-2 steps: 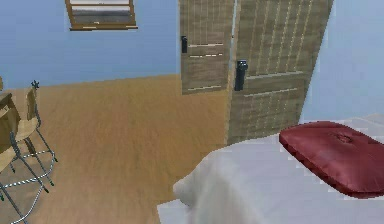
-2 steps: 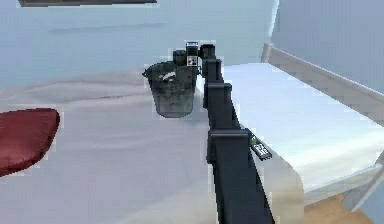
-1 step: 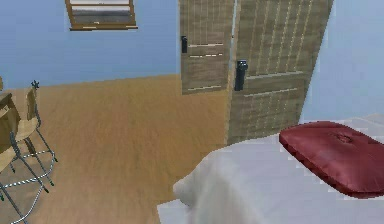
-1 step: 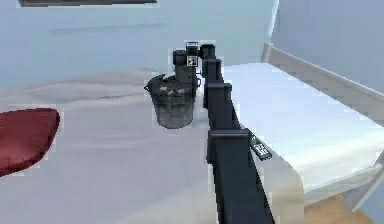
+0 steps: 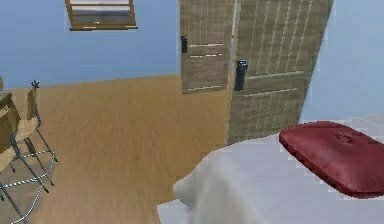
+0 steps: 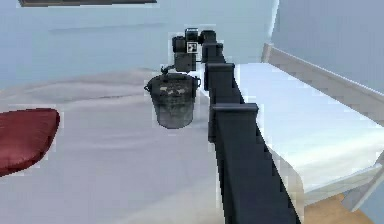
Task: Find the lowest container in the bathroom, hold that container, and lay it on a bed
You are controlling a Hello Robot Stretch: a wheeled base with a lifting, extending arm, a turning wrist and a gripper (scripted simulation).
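The gripper [image 6: 181,54] is over the white bed [image 6: 300,110], with a grey metal bucket [image 6: 175,100] just below it. I cannot tell whether it holds this bucket.

A tall wooden door [image 5: 278,60] with a dark handle [image 5: 241,75] stands right of the middle in the forward view. Just left of this door is a second wooden door [image 5: 205,45], which also has a dark handle. Far to the left of the door and higher up, a wooden frame [image 5: 100,14] hangs on the blue wall [image 5: 60,55]. It may be a window or a picture. Below and left of the door spreads a wooden floor [image 5: 120,130]. Well left of the door, chairs [image 5: 25,140] with thin metal legs stand on it. Below and right of the door lies a dark red pillow [image 5: 335,155].
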